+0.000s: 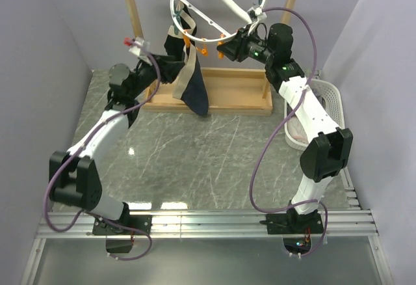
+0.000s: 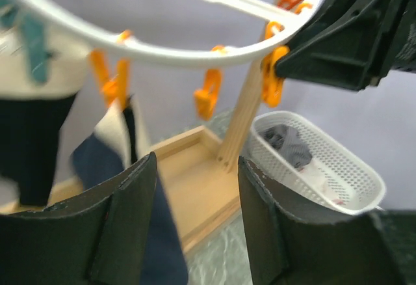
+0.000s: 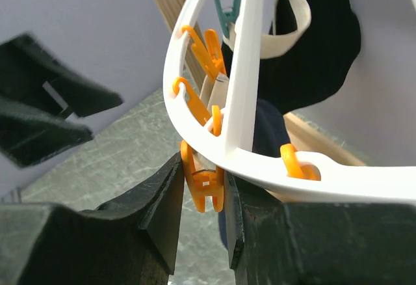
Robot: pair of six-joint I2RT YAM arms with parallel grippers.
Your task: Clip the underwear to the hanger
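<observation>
Left gripper (image 2: 195, 226) has its two black fingers standing apart, with nothing pinched between them. The underwear (image 1: 197, 95), dark navy with a beige waistband, hangs just beyond those fingertips. In the left wrist view a fold of the navy cloth falls beside one finger, but it is unclear whether they touch. The garment hangs from a clip on the left side of the hanger (image 2: 188, 55), a round white plastic ring with orange and teal clips. The ring hangs tilted at the far centre of the scene, and the cloth droops toward the wooden base below.

The right gripper (image 3: 203, 197) reaches in from the right and is closed on an orange clip (image 3: 195, 174) under the ring's near rim, one finger pressing each side. The underwear is behind that clip, a little farther left along the ring. A second dark garment with a pale band (image 2: 26, 148) hangs on the ring's far left side, under a teal clip.

The ring hangs from a pale wooden rack (image 1: 134, 12) with two uprights and a flat tray-like base. The rack stands at the far side of a grey-green marbled table (image 1: 195, 161). A white perforated basket (image 1: 325, 99) holding some cloth sits at the right edge. Plain lavender-grey walls close in the table on the left, right and far sides.
</observation>
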